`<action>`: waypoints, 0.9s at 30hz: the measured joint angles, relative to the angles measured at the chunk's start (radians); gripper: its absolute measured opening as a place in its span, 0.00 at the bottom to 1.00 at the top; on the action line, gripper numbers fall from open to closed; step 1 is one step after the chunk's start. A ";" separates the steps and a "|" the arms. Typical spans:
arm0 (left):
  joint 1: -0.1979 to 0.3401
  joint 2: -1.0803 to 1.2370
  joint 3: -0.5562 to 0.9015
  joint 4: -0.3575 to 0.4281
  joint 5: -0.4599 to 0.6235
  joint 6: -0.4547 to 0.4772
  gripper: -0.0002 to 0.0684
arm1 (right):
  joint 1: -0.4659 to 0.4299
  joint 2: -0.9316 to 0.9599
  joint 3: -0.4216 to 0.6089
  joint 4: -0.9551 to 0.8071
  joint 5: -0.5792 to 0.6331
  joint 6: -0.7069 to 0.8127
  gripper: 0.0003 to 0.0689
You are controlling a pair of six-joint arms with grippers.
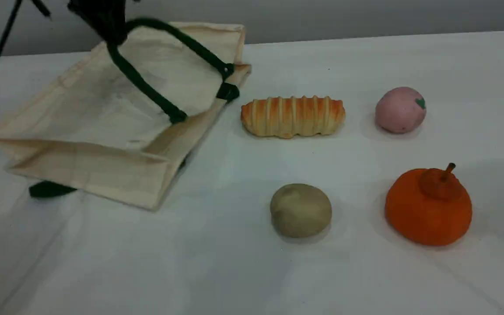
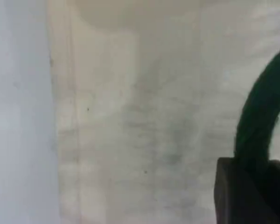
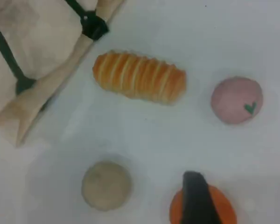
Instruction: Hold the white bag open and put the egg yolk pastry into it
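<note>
Left gripper (image 1: 103, 19), upper left, pinching handle (image 1: 147, 87) to lift bag (image 1: 103, 131) mouth open toward pastry (image 1: 301, 210), lower centre on table (image 1: 365, 271); right gripper (image 3: 196, 200) above, jaw spread impossible to tell.

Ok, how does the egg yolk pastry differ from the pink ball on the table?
The egg yolk pastry is dull tan and plain; the pink ball is pink with a small green leaf mark. The pastry lies nearer the camera, below the striped bread loaf; the pink ball lies right of it. Both are small, round, untouched.
</note>
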 joint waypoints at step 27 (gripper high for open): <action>0.000 -0.268 -0.005 -0.266 0.002 0.345 0.20 | -0.001 0.109 0.000 -0.010 -0.025 -0.102 0.55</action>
